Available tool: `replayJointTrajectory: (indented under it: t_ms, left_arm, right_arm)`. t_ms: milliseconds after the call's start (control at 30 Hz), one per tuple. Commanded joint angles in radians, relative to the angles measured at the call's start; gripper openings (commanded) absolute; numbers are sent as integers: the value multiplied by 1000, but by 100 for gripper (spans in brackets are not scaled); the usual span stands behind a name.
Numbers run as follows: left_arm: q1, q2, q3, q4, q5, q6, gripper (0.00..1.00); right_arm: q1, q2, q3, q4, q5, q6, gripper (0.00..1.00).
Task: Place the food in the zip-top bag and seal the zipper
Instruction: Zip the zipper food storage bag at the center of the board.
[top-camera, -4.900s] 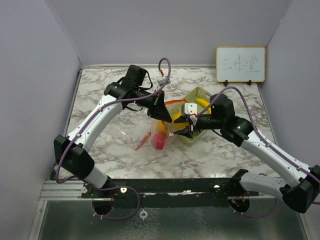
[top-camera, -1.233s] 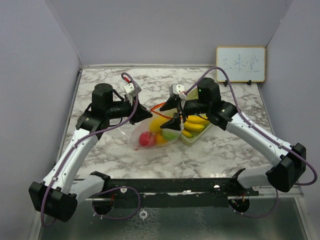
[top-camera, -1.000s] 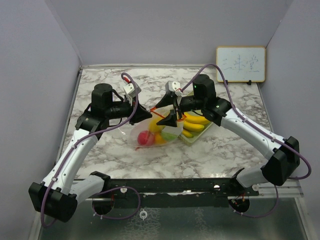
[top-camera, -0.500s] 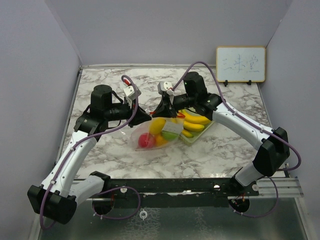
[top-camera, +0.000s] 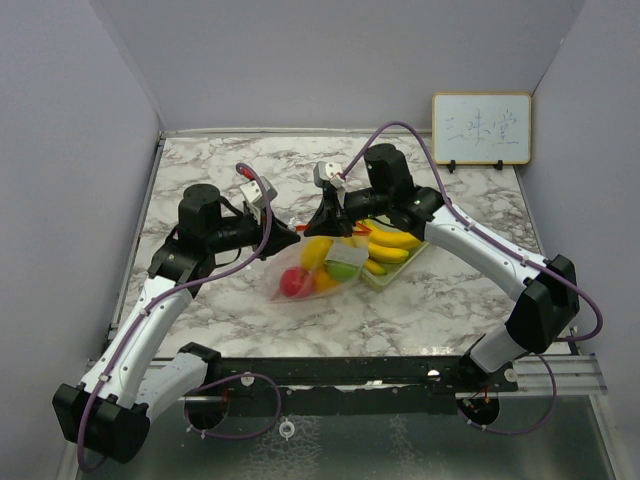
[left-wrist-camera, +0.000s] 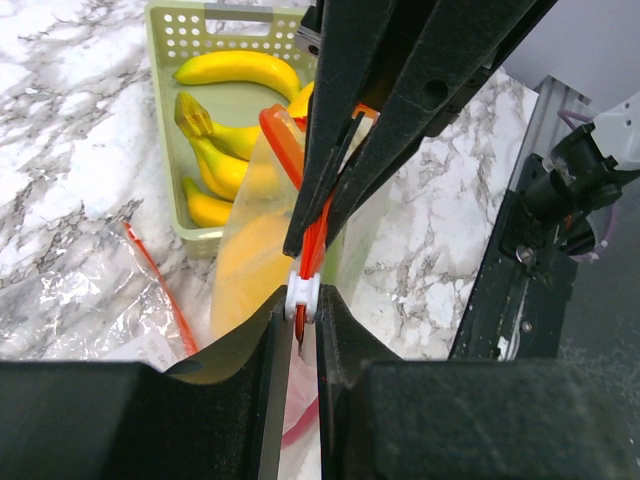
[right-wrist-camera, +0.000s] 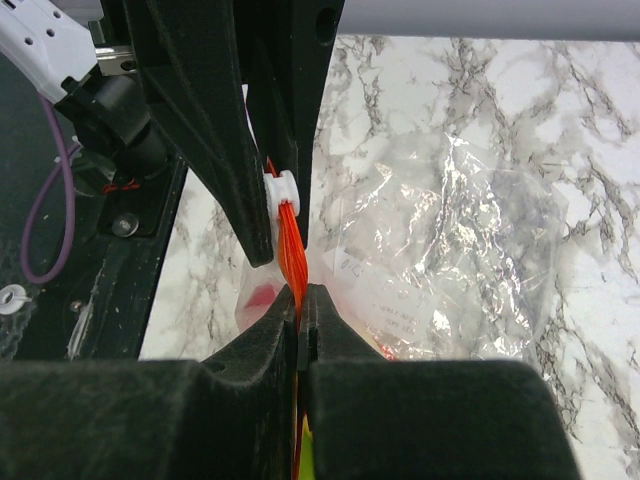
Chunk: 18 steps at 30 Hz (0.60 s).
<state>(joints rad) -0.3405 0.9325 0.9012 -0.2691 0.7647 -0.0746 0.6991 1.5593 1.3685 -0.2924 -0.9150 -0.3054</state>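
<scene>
The clear zip-top bag (top-camera: 312, 268) lies mid-table holding food: a red fruit (top-camera: 292, 282), a yellow fruit (top-camera: 318, 250), a green apple (top-camera: 342, 268) and an orange piece (top-camera: 323, 284). Bananas lie in the pale green tray (top-camera: 385, 278). My left gripper (top-camera: 296, 236) (left-wrist-camera: 302, 300) is closed on the white zipper slider (left-wrist-camera: 303, 292) (right-wrist-camera: 280, 188) of the orange zipper strip (left-wrist-camera: 312, 235). Right beside it, my right gripper (top-camera: 317, 227) (right-wrist-camera: 300, 295) is shut on that orange strip (right-wrist-camera: 291, 250), fingertip to fingertip with the left.
The tray of bananas (left-wrist-camera: 225, 110) stands just right of the bag. A loose crumpled clear bag (right-wrist-camera: 470, 235) lies on the marble behind. A whiteboard (top-camera: 481, 128) leans at the back right. The black rail (top-camera: 330, 372) runs along the near edge.
My right gripper has moved left along the bag's mouth to the left gripper and shut on the orange strip. The left arm has moved to the left.
</scene>
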Motion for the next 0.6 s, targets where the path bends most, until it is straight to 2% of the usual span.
replayJointTrajectory:
  t_ms: [0,33,100,133,367,433,467,500,533,567]
  left_arm:
    - [6,-27,-58,117,-83,-58,22]
    - [6,-27,-68,142,-86,-73,25]
    - [7,-27,-80,170,-103,-98,44]
    - [6,-28,-82,176,-111,-102,47]
    - [7,-35,-82,201,-120,-109,48]
    - [6,-26,-85,225,-103,-125,41]
    - [6,-22,-86,243,-90,-132,29]
    - [6,-13,-87,256,-70,-139,10]
    - [6,-3,-83,263,-47,-141,0]
    - [6,6,-81,270,-18,-142,0]
  right_arm:
    - [-4,-47,49,8,-56,45,2]
    - [-5,-47,50,13,-59,59,2]
    - [-4,-48,54,25,-71,85,2]
    - [-4,-48,54,30,-75,94,2]
    - [-5,-54,51,30,-90,102,2]
    - [-4,-54,52,33,-96,107,2]
    - [-4,-54,52,33,-96,107,2]
    - [-5,-54,54,32,-95,107,2]
    - [-4,-55,54,30,-92,107,2]
    - [-4,-56,54,28,-90,106,2]
